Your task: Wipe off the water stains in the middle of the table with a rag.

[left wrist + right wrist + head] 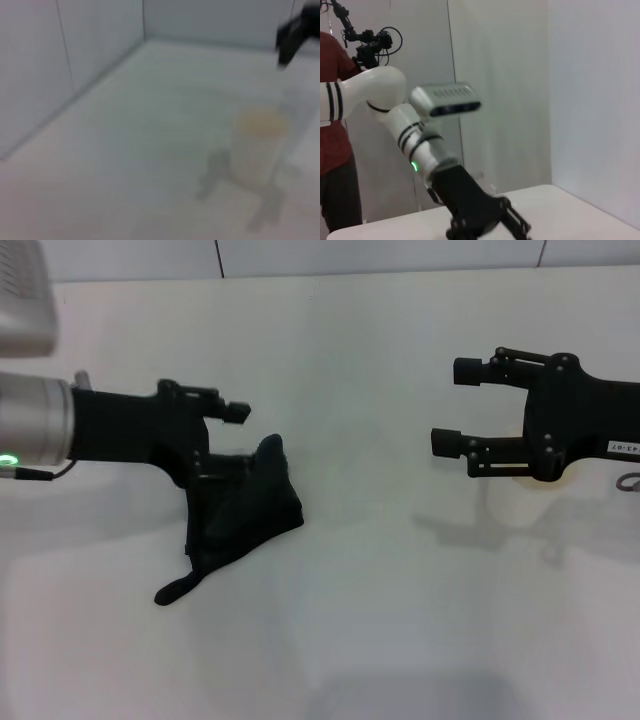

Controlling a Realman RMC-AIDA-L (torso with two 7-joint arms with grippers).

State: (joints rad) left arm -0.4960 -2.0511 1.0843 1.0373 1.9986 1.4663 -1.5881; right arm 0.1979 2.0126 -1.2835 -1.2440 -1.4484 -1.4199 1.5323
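Left gripper (232, 445) fingers clasp the rag (245, 508) beside a pale cup (259, 146)

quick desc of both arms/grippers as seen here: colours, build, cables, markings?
Left gripper: matte black linkage jaws on a black wrist block, then a silver cylindrical arm segment with a green LED and a thin dark cable. The right wrist view shows its upper arm white with black bands. Right gripper: same black linkage build, blocky jaw tips, a white label with dark print on its side, and a thin cable loop.
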